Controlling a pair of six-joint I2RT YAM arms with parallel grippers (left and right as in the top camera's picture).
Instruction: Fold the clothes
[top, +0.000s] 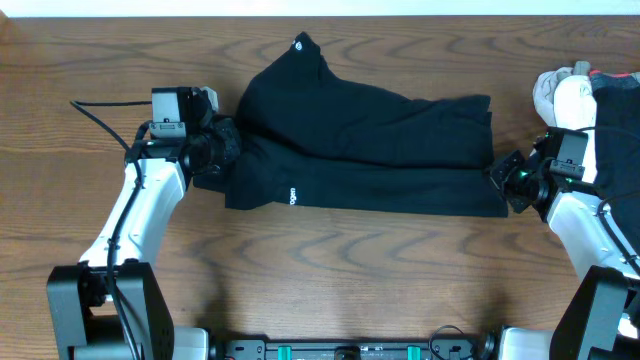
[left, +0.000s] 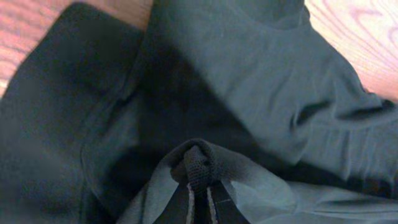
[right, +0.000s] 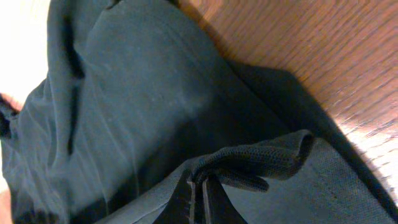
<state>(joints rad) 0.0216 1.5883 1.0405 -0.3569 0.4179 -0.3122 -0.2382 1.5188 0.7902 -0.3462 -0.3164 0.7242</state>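
The black shirt (top: 370, 150) lies partly folded across the middle of the table, with a tiny white logo (top: 293, 194) on its front layer. My left gripper (top: 222, 148) is shut on the shirt's left edge; in the left wrist view the fingers (left: 199, 180) pinch a bunched fold of black mesh fabric (left: 186, 81). My right gripper (top: 503, 178) is shut on the shirt's right edge; in the right wrist view the fingers (right: 200, 182) pinch a rolled hem of the fabric (right: 149, 93). The left holds the cloth raised over the table, the right holds it lower.
A pile of other clothes, white (top: 560, 95) and dark (top: 615, 120), sits at the far right edge behind my right arm. A black cable (top: 100, 122) runs from the left arm. Bare wood table (top: 330, 280) lies in front of the shirt.
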